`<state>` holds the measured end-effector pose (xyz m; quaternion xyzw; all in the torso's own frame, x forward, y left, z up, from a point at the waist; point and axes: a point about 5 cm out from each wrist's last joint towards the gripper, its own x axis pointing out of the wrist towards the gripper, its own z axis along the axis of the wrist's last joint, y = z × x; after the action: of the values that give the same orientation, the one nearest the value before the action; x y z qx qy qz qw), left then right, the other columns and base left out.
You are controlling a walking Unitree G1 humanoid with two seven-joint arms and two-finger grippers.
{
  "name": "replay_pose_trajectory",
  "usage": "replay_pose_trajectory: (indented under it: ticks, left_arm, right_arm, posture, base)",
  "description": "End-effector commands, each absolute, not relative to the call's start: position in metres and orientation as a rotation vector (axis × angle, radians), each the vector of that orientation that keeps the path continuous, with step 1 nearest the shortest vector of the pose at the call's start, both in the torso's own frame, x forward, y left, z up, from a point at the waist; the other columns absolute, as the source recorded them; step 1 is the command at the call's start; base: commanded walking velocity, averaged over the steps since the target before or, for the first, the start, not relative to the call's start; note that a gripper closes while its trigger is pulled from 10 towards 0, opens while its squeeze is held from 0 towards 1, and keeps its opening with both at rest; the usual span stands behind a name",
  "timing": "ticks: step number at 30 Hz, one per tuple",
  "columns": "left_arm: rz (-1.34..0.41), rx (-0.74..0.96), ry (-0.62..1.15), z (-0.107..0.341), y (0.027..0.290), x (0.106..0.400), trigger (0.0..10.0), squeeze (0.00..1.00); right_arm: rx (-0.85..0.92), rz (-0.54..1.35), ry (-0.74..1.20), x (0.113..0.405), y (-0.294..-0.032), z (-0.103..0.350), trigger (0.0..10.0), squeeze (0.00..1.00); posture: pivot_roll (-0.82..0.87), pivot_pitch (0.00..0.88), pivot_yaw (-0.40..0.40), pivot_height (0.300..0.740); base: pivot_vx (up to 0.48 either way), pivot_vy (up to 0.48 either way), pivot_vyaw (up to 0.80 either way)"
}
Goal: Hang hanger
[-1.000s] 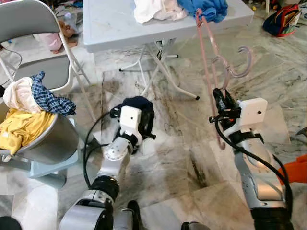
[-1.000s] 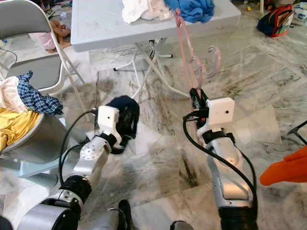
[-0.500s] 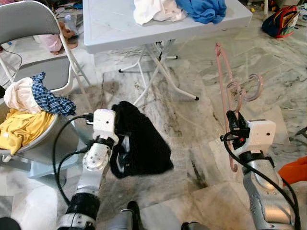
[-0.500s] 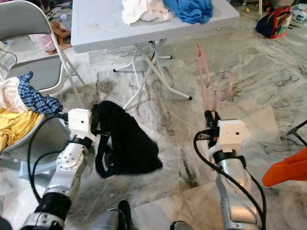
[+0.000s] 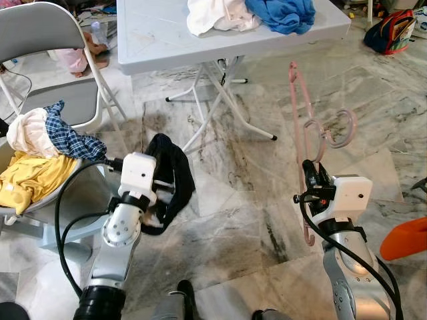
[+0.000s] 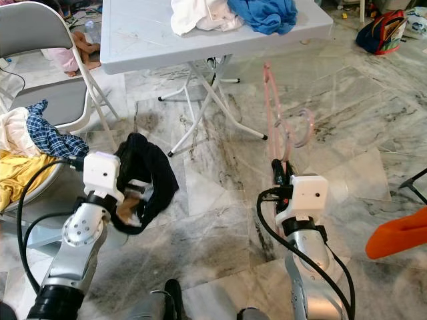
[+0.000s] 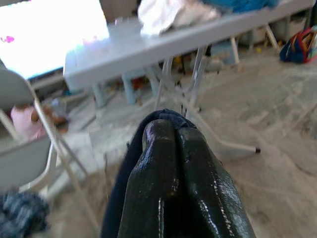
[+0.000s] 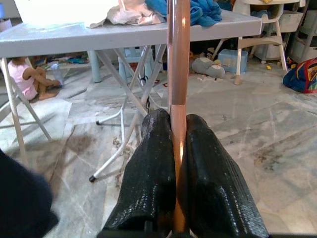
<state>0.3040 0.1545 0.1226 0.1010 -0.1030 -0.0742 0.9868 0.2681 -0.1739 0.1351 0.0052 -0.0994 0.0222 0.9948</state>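
Note:
A pink plastic hanger point(image 5: 308, 127) stands upright above the marble floor, hook curling to the right. My right gripper point(image 5: 310, 175) is shut on its lower bar; in the right wrist view the pink bar point(image 8: 177, 74) is pinched between both black fingers point(image 8: 148, 193). My left gripper point(image 5: 162, 183) is shut on a dark navy garment point(image 5: 173, 175) that hangs bunched beside it, left of the hanger and apart from it. The left wrist view has the closed fingers point(image 7: 173, 193) with dark cloth point(image 7: 166, 118) at their tips.
A grey folding table point(image 5: 160, 40) with white and blue clothes stands ahead. A grey folding chair point(image 5: 40, 40) and a basket point(image 5: 67, 200) of clothes are at the left. An orange object point(image 5: 405, 237) lies at the right edge; a bag point(image 5: 390, 27) sits far right.
The dark garment, spread wide half a second ago, now hangs bunched and narrower at my left gripper. The right gripper with the hanger has shifted slightly left and down.

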Motion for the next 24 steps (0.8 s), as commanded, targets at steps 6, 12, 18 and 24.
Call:
replay_pose_trajectory:
  ticks: [6,12,18,24]
  left_arm:
    - [-0.119,0.192,-0.244,0.136,0.159,0.306,10.0,0.0]
    - [-0.121,0.171,-0.274,0.147,0.156,0.31,10.0,0.0]
    - [-0.125,0.162,-0.288,0.153,0.154,0.311,10.0,0.0]
    - [-0.135,0.162,-0.302,0.157,0.152,0.313,10.0,0.0]
  right_arm:
    - [0.024,0.06,-0.233,0.27,-0.169,0.143,10.0,0.0]
    - [0.035,0.073,-0.251,0.274,-0.166,0.147,10.0,0.0]
    - [0.038,0.09,-0.257,0.275,-0.163,0.148,10.0,0.0]
    - [0.048,0.099,-0.271,0.277,-0.159,0.151,10.0,0.0]
  posture:
    - [0.01,0.176,0.053,0.74]
    - [0.02,0.175,0.053,0.74]
    - [0.03,0.171,0.056,0.74]
    - [0.03,0.167,0.062,0.74]
  base:
    - [0.041,0.0,0.0]
    - [0.336,0.0,0.0]
    - [0.396,0.0,0.0]
    - [0.424,0.0,0.0]
